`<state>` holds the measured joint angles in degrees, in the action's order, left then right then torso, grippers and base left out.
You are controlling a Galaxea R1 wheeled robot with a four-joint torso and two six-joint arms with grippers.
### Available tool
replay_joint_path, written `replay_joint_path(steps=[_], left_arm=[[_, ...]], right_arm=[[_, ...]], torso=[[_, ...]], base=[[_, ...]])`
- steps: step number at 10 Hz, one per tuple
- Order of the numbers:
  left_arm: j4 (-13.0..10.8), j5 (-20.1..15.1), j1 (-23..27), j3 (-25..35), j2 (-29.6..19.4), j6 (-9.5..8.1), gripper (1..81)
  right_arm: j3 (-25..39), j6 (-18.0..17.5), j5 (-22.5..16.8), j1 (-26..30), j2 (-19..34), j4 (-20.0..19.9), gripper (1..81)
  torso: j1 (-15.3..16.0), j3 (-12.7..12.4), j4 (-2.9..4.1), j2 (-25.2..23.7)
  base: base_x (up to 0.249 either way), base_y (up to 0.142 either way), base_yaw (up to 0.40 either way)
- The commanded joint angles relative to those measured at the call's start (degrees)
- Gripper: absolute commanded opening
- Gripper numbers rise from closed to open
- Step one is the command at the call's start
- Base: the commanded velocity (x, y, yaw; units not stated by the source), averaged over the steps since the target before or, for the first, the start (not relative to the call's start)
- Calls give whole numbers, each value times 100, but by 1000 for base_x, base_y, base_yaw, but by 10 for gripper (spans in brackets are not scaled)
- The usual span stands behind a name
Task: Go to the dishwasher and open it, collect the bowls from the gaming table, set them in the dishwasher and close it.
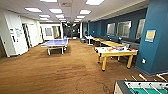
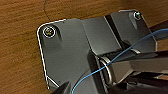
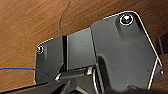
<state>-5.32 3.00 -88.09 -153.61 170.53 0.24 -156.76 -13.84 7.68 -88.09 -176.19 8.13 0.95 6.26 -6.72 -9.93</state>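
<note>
We stand in a long room with a brown carpet (image 1: 62, 72) underfoot. The gaming table (image 1: 116, 53), white-topped with a yellowish rim and yellow legs, sits ahead to our right, beside a dark teal wall (image 1: 156, 40); small colourful things lie on its top, too blurred for us to name. At the near right corner, the green foosball table (image 1: 142, 87) pokes in with its rods. Farther off to the left stands a blue ping-pong table (image 1: 55, 43). More yellow-topped tables (image 1: 110, 43) line the right side beyond. Both wrist views look down on brown floor past the robot's dark plates; we cannot tell whether either gripper is released or clenched.
</note>
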Motion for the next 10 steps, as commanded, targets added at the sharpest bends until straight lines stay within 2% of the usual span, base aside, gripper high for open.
replay_joint_path(steps=[1,10], left_arm=[[31,-274,314,7,-28,37,811],[31,-274,314,7,-1,37,811]], right_arm=[[24,21,-214,340,-6,39,811],[6,21,-214,340,11,39,811]], torso=[[0,0,0,0],[0,0,0,0]], base=[[192,0,0],[195,0,0]])
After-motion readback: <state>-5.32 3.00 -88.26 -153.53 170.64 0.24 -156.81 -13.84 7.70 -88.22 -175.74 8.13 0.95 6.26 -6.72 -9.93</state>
